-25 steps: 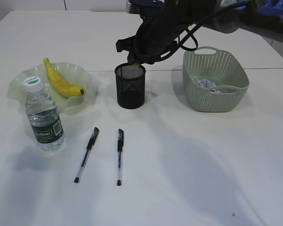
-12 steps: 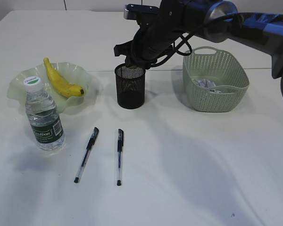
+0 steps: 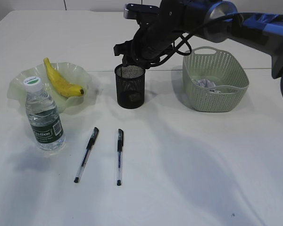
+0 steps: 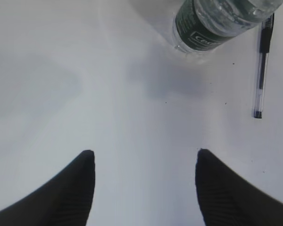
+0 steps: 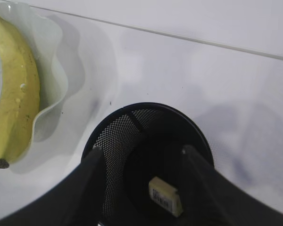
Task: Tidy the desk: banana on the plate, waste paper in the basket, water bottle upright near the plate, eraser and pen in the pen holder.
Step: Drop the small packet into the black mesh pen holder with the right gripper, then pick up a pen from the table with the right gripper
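Note:
My right gripper (image 3: pixel 132 60) hangs just above the black mesh pen holder (image 3: pixel 130 87), open. In the right wrist view it (image 5: pixel 140 150) straddles the holder's rim (image 5: pixel 146 107), and the pale eraser (image 5: pixel 165 196) lies free inside, touching neither finger. The banana (image 3: pixel 61 83) lies on the pale green plate (image 3: pixel 23 78). Near the plate the water bottle (image 3: pixel 44 117) stands upright. Two pens (image 3: pixel 87 153) (image 3: pixel 119 155) lie on the table. Waste paper (image 3: pixel 206 84) sits in the green basket (image 3: pixel 216 96). My left gripper (image 4: pixel 145 153) is open over bare table, short of the bottle (image 4: pixel 217 23) and one pen (image 4: pixel 262 66).
The right arm and its cables reach in from the upper right, over the stretch between holder and basket. A seam between two tabletops runs behind the plate and the holder.
The right arm has stayed above the pen holder and opened its gripper. A small pale thing seen at its fingertips a second ago is gone from there. Nothing else moved.

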Tool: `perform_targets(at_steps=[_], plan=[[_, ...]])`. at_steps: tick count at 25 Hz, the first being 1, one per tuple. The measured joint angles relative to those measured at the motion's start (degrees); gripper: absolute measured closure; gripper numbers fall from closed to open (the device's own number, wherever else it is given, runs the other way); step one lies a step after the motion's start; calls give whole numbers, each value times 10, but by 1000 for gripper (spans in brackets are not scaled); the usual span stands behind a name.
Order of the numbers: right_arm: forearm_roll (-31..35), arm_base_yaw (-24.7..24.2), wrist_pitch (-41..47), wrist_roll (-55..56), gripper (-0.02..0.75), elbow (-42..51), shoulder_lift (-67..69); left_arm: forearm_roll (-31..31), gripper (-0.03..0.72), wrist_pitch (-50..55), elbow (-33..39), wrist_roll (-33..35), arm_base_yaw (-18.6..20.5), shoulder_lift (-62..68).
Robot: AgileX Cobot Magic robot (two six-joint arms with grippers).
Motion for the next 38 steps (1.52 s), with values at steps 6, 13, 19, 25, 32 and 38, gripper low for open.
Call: perform_targets(at_steps=[6,13,19,25,32,38], plan=[[0,0,27,3,358,-26,0,0,219,0,0,0,0,0],[-24,0,140,16,358,-88,1,0,219,0,0,0,0,0],[-52,0,262,35,358,-139,1,0,219,0,0,0,0,0],[-74,0,299,49,375,-167,1,0,219,0,0,0,0,0],[-63,7,302,52,378,-150,-33,0,219,14,0,0,0,0],[-56,32,302,52,379,-8,-101,0,219,15,0,0,0,0]])
